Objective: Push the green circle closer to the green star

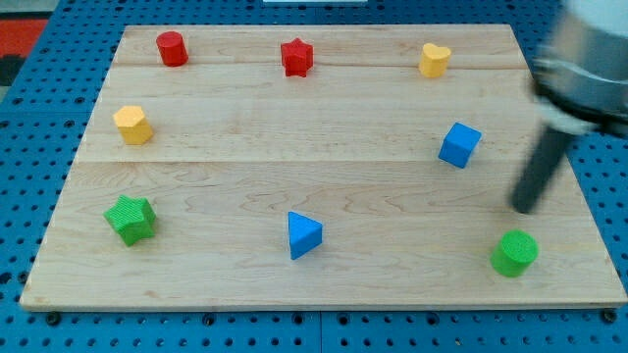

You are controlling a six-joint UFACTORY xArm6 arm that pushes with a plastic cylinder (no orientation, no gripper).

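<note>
The green circle (514,253) sits near the view's bottom right corner of the wooden board (324,176). The green star (130,218) sits at the view's lower left, far from the circle. My tip (523,208) is at the view's right, just above the green circle with a small gap between them. The rod rises up and to the right from there and looks blurred.
A blue triangle (303,235) lies between the two green blocks near the bottom. A blue cube (459,145) is up and left of my tip. A yellow hexagon (132,125), red cylinder (172,48), red star (296,57) and yellow heart (435,60) stand farther up.
</note>
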